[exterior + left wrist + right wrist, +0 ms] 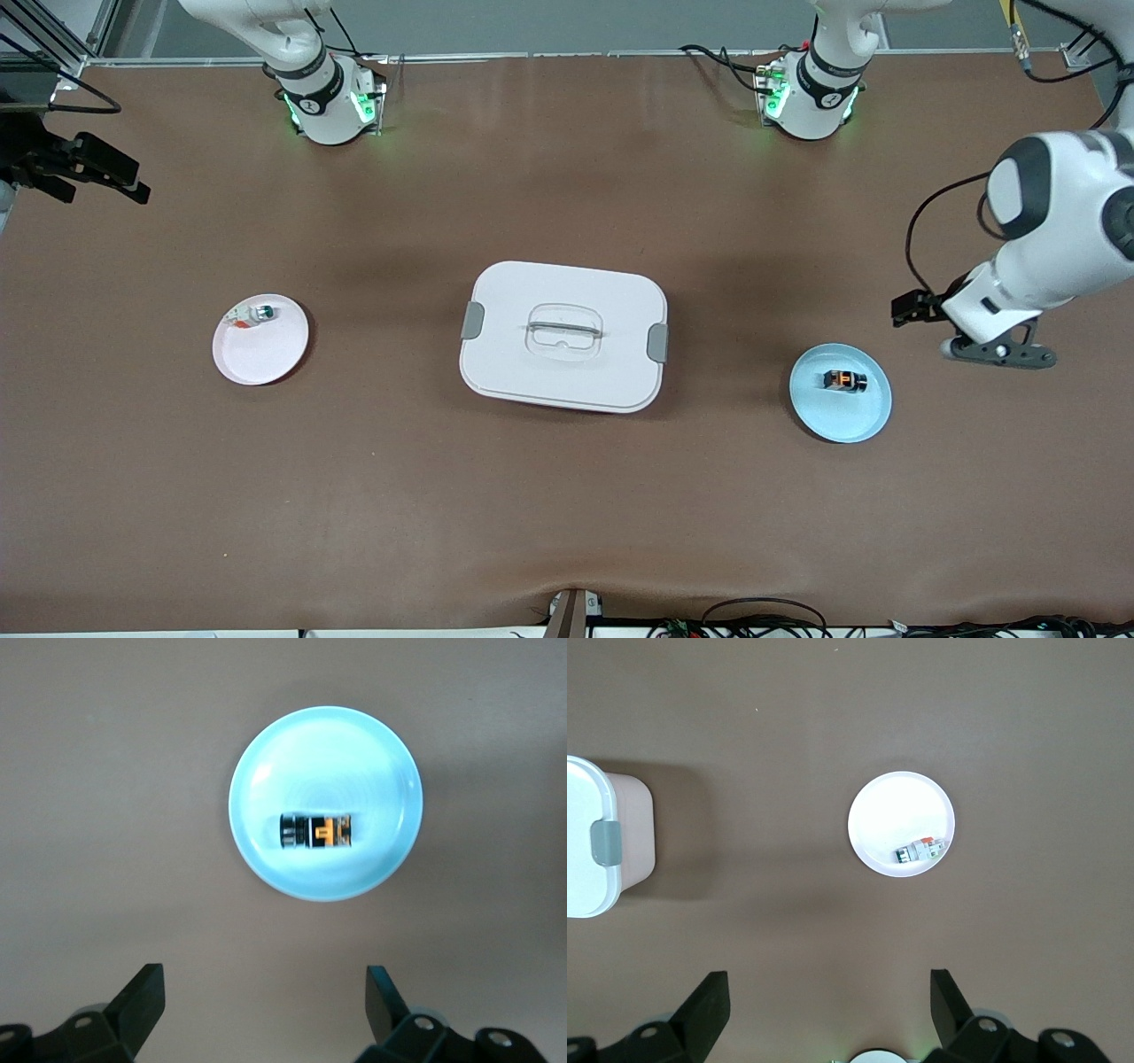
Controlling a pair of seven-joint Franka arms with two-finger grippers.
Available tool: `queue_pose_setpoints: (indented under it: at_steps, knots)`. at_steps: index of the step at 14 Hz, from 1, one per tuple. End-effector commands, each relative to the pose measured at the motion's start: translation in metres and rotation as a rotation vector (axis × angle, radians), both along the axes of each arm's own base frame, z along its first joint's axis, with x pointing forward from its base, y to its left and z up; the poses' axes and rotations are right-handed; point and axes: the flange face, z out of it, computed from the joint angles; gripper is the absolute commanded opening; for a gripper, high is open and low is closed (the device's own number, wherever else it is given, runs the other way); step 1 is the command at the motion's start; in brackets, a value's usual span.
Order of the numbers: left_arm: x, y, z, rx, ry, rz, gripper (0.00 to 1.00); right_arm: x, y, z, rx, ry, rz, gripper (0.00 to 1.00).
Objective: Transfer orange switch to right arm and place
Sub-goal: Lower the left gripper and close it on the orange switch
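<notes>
The orange switch point(844, 380), a tiny black box with an orange face, lies on its side in a light blue plate point(819, 416) toward the left arm's end of the table. In the left wrist view the switch point(316, 831) rests mid-plate point(266, 753). My left gripper point(1001, 353) hangs open and empty over bare table beside that plate; its fingers point(142, 1001) are wide apart. My right gripper point(828, 1005) is open and empty, high over the table between its base and the pink plate.
A white lidded box point(563, 372) with grey latches stands mid-table; it also shows in the right wrist view point(585, 842). A pink plate point(266, 363) toward the right arm's end holds a small white piece with teal and red bits point(257, 314).
</notes>
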Motion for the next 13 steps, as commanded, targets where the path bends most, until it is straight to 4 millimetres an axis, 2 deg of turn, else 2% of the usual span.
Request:
queue_pose_setpoints:
  at_steps: [1, 5, 7, 13]
  knots:
    - [0.013, -0.008, -0.037, 0.003, -0.01, -0.044, 1.0, -0.001, -0.001, 0.003, 0.008, 0.0, 0.007, 1.0]
    - [0.024, -0.018, -0.091, -0.005, -0.039, -0.058, 1.0, -0.001, 0.0, 0.003, 0.008, 0.001, 0.01, 1.0]
    - [0.025, -0.021, -0.11, -0.012, -0.03, -0.058, 1.0, -0.001, 0.001, 0.003, 0.007, 0.0, 0.012, 1.0]
    - [0.028, -0.019, -0.145, -0.013, -0.035, -0.04, 1.0, -0.001, 0.003, 0.003, 0.007, 0.0, 0.013, 1.0]
